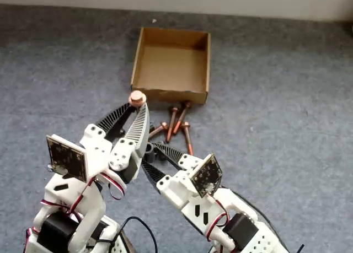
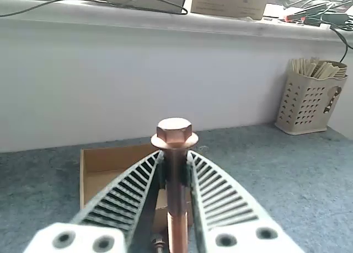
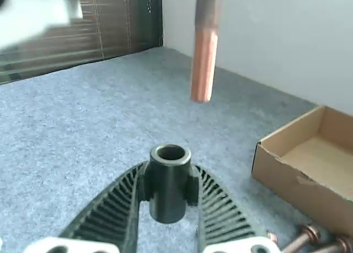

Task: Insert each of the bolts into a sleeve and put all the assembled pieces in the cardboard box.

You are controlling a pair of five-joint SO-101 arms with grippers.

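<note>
Over grey carpet, gripped bolt above gripped sleeve.

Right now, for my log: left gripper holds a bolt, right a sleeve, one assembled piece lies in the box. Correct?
No: the cardboard box is empty, per the high view. The left gripper holds a bolt, the right gripper a sleeve.

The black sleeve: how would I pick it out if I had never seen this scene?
Start at the cardboard box on the grey carpet and come toward the near side. There the right gripper pinches the sleeve upright, its open end up. It is a short black tube, while the loose bolts nearby are long, copper-coloured and lie flat.
</note>
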